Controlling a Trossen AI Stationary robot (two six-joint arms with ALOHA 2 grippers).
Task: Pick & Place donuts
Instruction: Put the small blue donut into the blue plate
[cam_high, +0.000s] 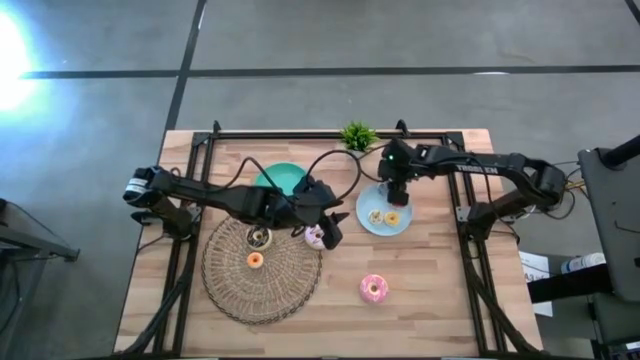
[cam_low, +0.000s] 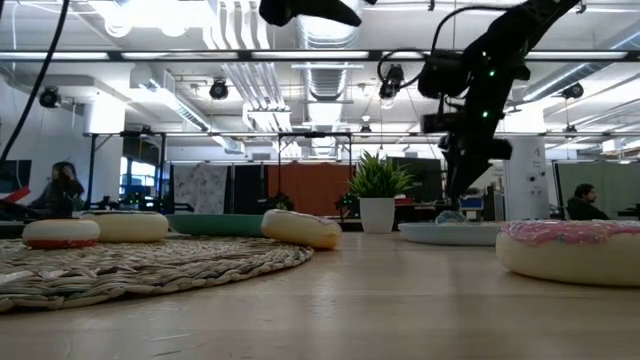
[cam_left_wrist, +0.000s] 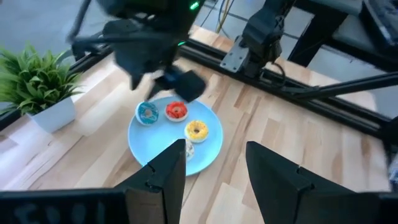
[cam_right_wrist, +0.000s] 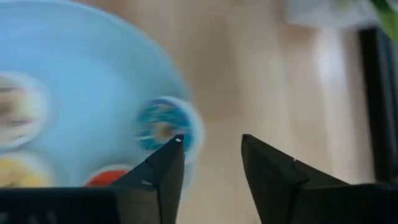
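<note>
Several tiny donuts lie on the light-blue plate (cam_left_wrist: 205, 155): a teal-blue one (cam_left_wrist: 147, 112), a red one (cam_left_wrist: 176, 111), a yellow one (cam_left_wrist: 197, 130) and a pale one half hidden behind my left finger. My right gripper (cam_right_wrist: 211, 168) is open, pointing down over the plate's far rim next to the teal-blue donut (cam_right_wrist: 163, 127). My left gripper (cam_left_wrist: 214, 168) is open and raised, right beside the pale sprinkled donut (cam_high: 315, 236) on the right edge of the woven mat. A bright pink donut (cam_high: 374, 288) lies nearer the front. A larger donut (cam_high: 259, 237) and a tiny orange one (cam_high: 255, 260) rest on the woven mat (cam_high: 262, 290).
A teal plate (cam_high: 280, 178) sits at the far side behind the left arm, and a small potted plant (cam_high: 358, 137) stands at the far edge. A black metal frame (cam_high: 470, 215) borders the table. Bare wood lies at the near right.
</note>
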